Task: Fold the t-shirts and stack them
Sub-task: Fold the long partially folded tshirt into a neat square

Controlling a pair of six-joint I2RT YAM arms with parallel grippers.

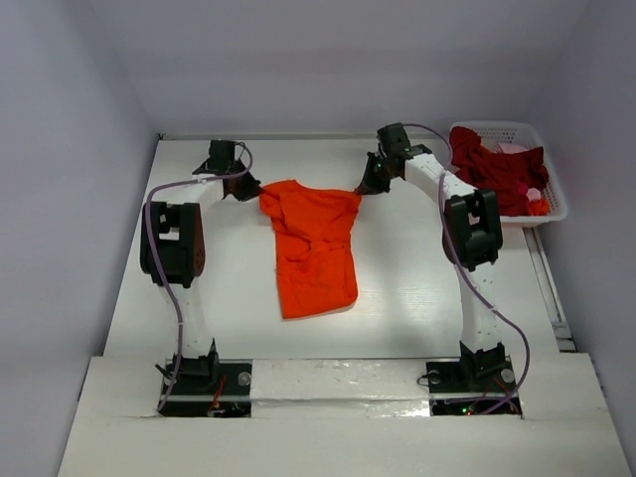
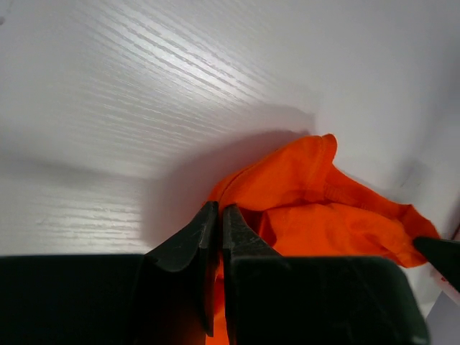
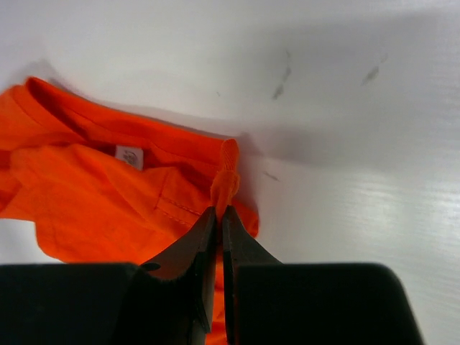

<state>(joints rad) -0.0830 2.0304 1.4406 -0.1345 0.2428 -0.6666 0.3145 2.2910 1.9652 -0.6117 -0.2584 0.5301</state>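
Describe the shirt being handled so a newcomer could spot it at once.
In the middle of the white table lies a bright orange t-shirt, its far corners pinched by the left claw and the right claw. The other shirts, dark red, sit heaped in the white basket at the far right.

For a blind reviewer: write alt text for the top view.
The left gripper and right gripper each pinch a far corner of the orange t-shirt, spread on the white table. A white basket of dark red shirts sits far right.
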